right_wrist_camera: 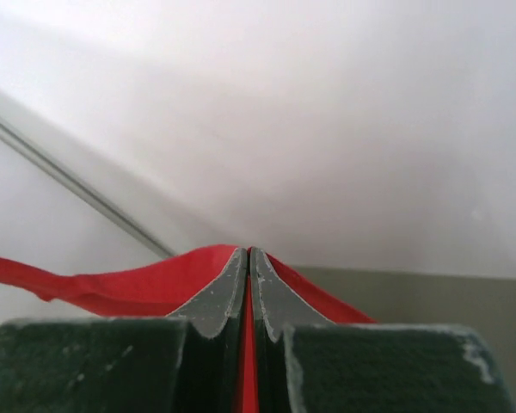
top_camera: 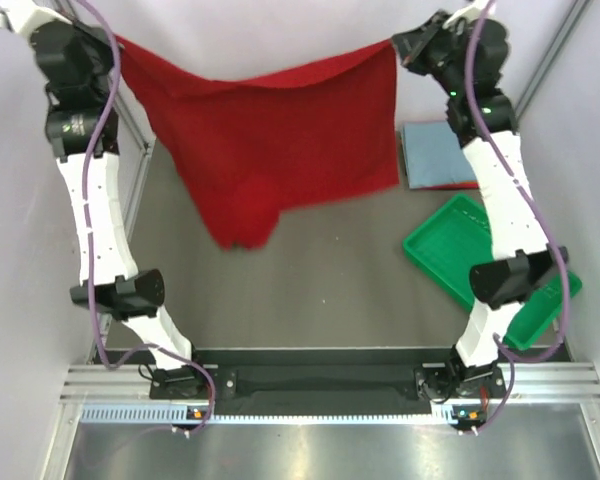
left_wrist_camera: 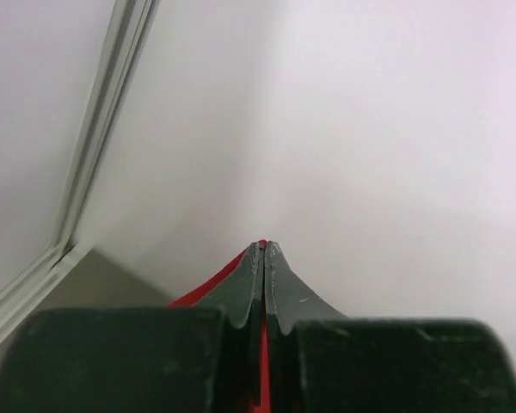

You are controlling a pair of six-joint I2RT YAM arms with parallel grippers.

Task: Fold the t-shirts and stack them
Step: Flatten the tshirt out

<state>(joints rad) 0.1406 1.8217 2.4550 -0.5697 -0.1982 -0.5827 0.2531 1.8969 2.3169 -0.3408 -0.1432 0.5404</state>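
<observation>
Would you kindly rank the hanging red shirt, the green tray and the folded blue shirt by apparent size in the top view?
1. Red shirt, held up nearer the camera, which may flatter it.
2. Green tray, partly hidden by the right arm.
3. Blue shirt, folded.

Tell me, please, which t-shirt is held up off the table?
The dark red t-shirt, hung between the left gripper and right gripper; the light blue t-shirt lies folded.
</observation>
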